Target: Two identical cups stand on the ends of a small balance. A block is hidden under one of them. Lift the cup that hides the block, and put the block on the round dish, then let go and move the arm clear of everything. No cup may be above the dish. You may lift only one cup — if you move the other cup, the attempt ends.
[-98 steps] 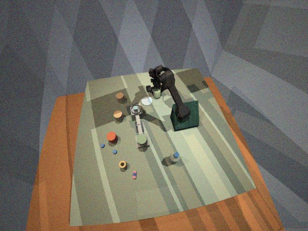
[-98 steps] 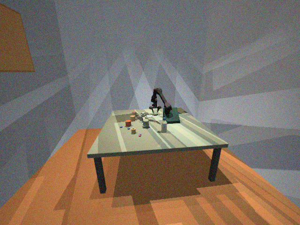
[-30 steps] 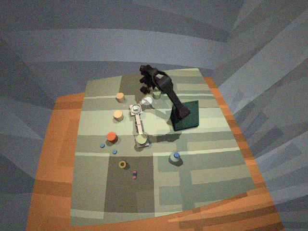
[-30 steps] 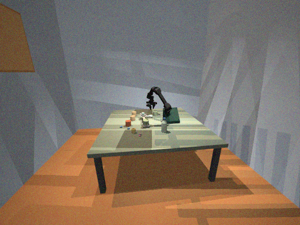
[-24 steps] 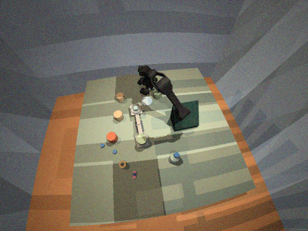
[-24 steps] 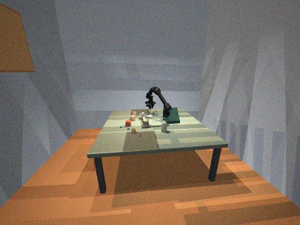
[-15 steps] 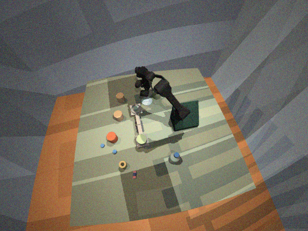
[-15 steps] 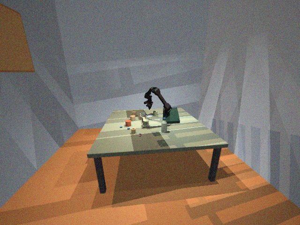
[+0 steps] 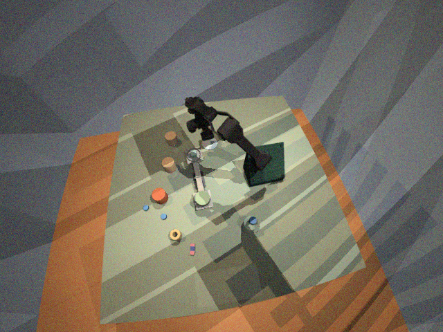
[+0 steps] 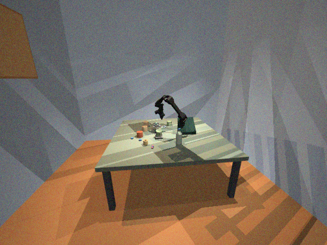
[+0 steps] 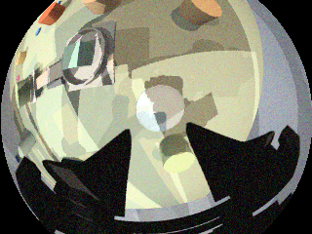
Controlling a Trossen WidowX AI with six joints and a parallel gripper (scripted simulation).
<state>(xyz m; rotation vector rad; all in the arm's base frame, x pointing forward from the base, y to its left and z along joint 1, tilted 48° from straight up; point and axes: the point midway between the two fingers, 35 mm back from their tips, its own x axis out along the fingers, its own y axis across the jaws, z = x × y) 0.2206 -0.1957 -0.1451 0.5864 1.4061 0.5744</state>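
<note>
Block: the teal block sat uncovered inside the ringed far pan of the balance. From the wrist it looked squarish, with one pale mint face beside a darker teal one. In the exterior view it was too small to make out reliably.

Cups: one green cup stood upright on the opposite pan. The other green cup stood on the table, off the balance and near the dish but apart from it.

Dish: the round dish lay near the far pan, pale and partly shaded, with no cup over it. A small grey-blue patch marked its lower part in the wrist view, probably shadow.

Gripper: the gripper hung above the table near the dish, fingers parted to a moderate width, nothing between them. The block was therefore not in its grasp.

Surroundings: an orange-red cylinder stood to one side of the balance. A blue-capped bottle stood upright, well apart from the block.
</note>
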